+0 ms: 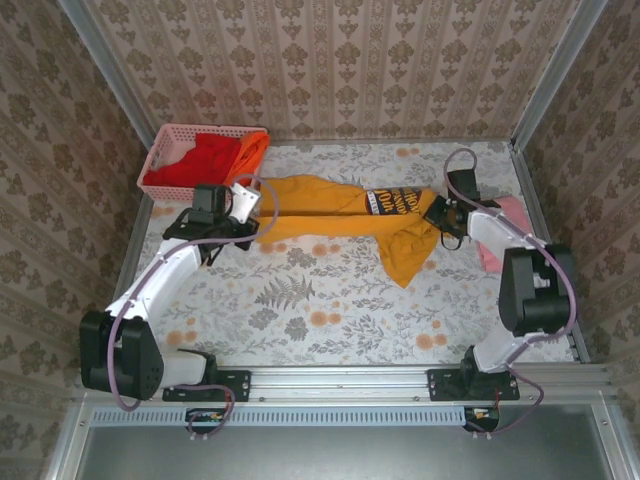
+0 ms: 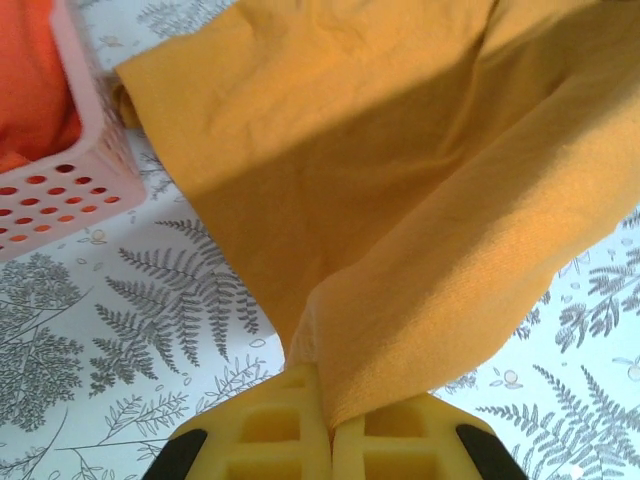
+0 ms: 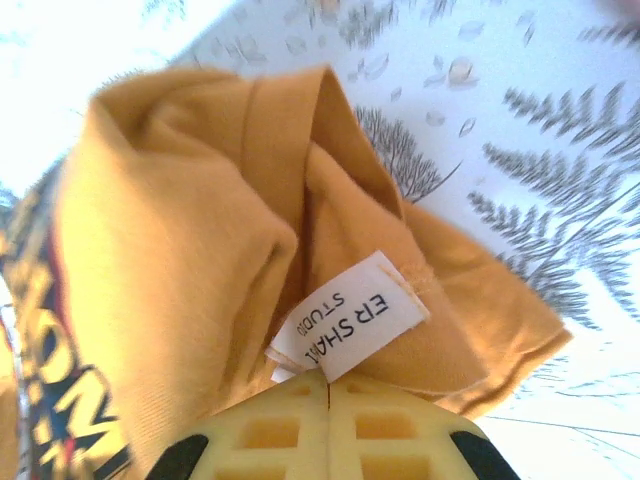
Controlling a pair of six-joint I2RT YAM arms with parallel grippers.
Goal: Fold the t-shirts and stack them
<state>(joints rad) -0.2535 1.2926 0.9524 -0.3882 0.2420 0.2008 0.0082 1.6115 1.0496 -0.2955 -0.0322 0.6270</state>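
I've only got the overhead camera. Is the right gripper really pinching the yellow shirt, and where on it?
Observer: Yes. The right wrist view has the right gripper shut on the yellow shirt at the neck, right by a white label sewn inside the collar.
Operator: And the left one, what has it got?
Observer: The left gripper is shut on a plain edge of the same shirt, and the cloth fans out wide from its tip.

Bright, even light; a broad shadow crosses the golden-yellow t-shirt [image 2: 330, 150], and the table [image 3: 120, 40] glares white.
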